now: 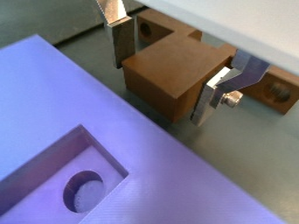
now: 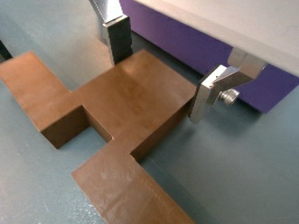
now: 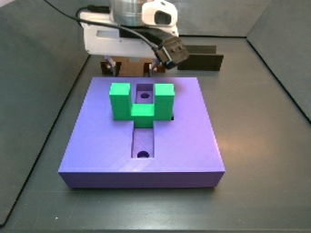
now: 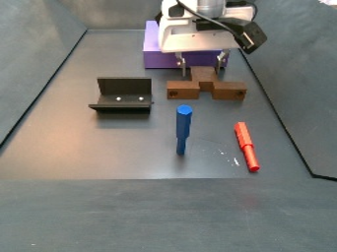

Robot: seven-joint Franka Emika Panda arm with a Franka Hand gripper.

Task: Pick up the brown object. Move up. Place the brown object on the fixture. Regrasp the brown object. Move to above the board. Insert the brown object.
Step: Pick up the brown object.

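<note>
The brown object [image 4: 204, 92] lies flat on the floor beside the purple board [image 3: 142, 136]. In a wrist view [image 2: 117, 105] it shows a middle block with arms going off both ways. In a wrist view [image 1: 176, 66] round holes show in its arms. My gripper [image 4: 202, 67] is low over it, its fingers either side of the middle block [image 1: 160, 87] [image 2: 158, 86], with small gaps showing. It is open. The fixture [image 4: 121, 96] stands apart on the floor, and shows dark behind the arm in a side view [image 3: 201, 62].
A green U-shaped block [image 3: 137, 100] sits on the board above the slot [image 3: 144, 141]. The board's edge lies close to my fingers [image 1: 70, 105] [image 2: 198, 39]. A blue peg [image 4: 184, 130] stands upright and a red peg [image 4: 246, 146] lies on the floor nearer the front.
</note>
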